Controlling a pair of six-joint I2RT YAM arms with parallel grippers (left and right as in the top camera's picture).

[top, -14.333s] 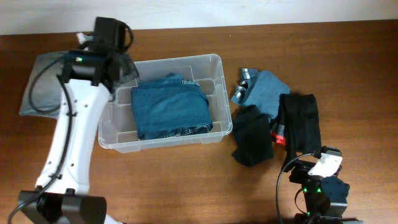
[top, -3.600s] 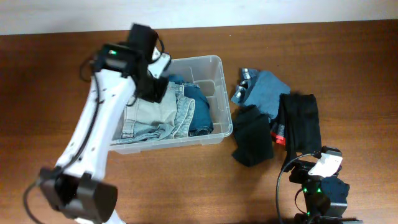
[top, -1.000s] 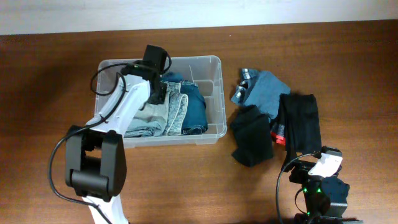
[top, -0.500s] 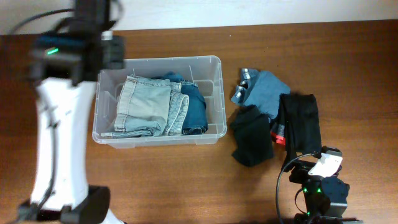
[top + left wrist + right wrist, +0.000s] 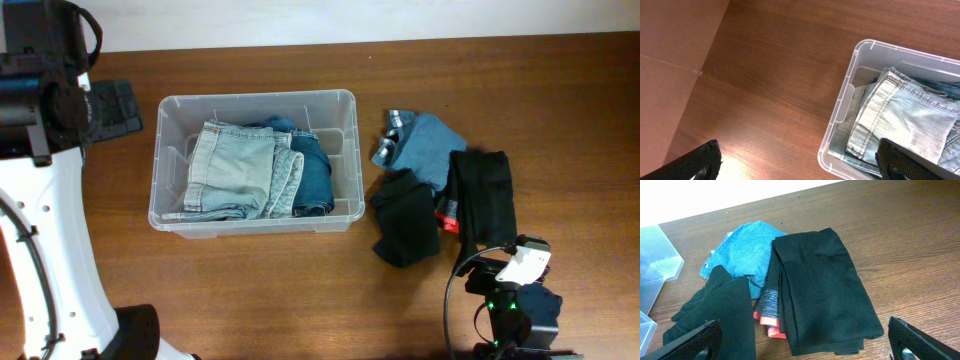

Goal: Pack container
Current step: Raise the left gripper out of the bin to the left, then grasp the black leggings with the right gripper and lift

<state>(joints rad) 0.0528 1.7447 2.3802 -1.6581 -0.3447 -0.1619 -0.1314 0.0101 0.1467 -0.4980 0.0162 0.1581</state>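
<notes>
Pulled back from the bin, the left arm (image 5: 40, 200) now stands at the nine o'clock edge of the overhead view, where a second ago it reached down inside. The left hand (image 5: 797, 162) hangs over bare counter (image 5: 560, 120) with its fingers wide apart and nothing between them.

Just to its right, the container (image 5: 255, 97) sits left of centre on the counter, clear-walled and open-topped. A folded light-wash denim piece (image 5: 235, 165) now lies flat in its nine o'clock half, on top of the dark blue jeans (image 5: 318, 175) that were alone there earlier. That placement looks finished, and the bin is filling up.

Further right, around three o'clock and well outside the bin, lie the unpacked clothes: a blue cloth (image 5: 430, 140), a smaller black garment (image 5: 405, 220), a long folded black garment (image 5: 485, 200), and a red-edged piece (image 5: 447, 218) tucked between the two black ones.

At five o'clock the right hand (image 5: 802, 345) faces that pile, fingers apart and empty. These clothes are probably next, and the right arm is nearest them
</notes>
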